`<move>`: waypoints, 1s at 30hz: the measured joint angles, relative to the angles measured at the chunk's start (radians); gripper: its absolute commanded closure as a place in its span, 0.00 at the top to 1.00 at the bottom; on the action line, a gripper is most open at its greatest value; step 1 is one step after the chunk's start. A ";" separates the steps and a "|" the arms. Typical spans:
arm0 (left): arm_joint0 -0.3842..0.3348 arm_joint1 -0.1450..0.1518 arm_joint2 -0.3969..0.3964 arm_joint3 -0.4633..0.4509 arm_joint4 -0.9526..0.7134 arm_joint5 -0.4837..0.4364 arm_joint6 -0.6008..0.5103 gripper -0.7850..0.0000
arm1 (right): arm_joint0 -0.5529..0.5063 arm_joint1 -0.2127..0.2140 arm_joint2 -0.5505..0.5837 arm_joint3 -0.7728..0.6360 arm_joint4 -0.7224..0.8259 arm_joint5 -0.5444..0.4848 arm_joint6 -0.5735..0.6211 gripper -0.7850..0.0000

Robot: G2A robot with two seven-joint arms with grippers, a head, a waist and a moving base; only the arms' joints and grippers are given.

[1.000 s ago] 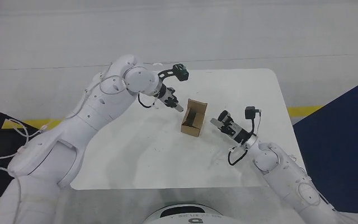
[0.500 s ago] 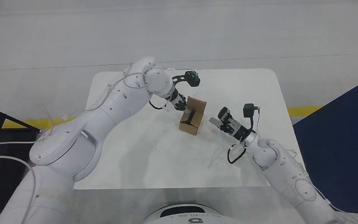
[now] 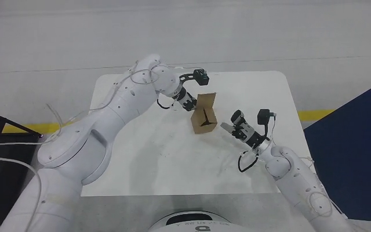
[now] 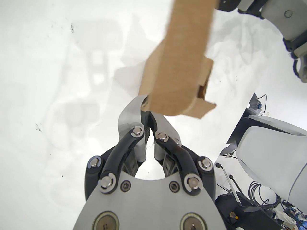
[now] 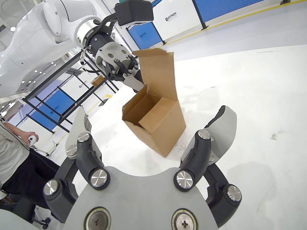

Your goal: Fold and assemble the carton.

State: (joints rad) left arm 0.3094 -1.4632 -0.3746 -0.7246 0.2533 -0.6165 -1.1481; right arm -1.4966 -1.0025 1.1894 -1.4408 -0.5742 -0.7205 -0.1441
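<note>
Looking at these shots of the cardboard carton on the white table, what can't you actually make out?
Floor of the brown cardboard carton, right wrist view: hidden behind its own front wall, so the bottom flaps' state is unknown.
Its raised flap, left wrist view: the far end is cut off by the picture's edge.
Left pincer grip, top view: too small to judge.

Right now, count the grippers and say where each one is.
2. The left gripper is shut on the carton's rim; the right gripper is open just beyond the carton's opposite side, apart from it.
</note>
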 measured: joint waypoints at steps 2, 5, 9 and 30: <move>-0.006 0.002 -0.010 0.010 -0.004 -0.024 0.001 0.44 | -0.029 0.004 0.028 -0.027 -0.013 -0.006 -0.017 1.00; -0.011 0.008 -0.019 0.005 -0.012 -0.059 0.002 0.71 | -0.069 0.010 0.063 -0.069 -0.024 -0.016 -0.027 1.00; -0.014 0.023 -0.012 -0.027 -0.023 -0.097 0.041 1.00 | -0.099 0.013 0.084 -0.109 -0.027 -0.035 -0.021 1.00; 0.204 0.411 -0.476 -0.300 -0.062 -0.189 0.241 1.00 | 0.095 -0.020 -0.011 -0.083 -0.229 0.067 0.035 1.00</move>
State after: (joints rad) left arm 0.5136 -1.0527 -0.8504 -1.0249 0.1909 -0.8056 -0.9074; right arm -1.4017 -1.0221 1.1783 -1.5235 -0.8031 -0.6534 -0.1086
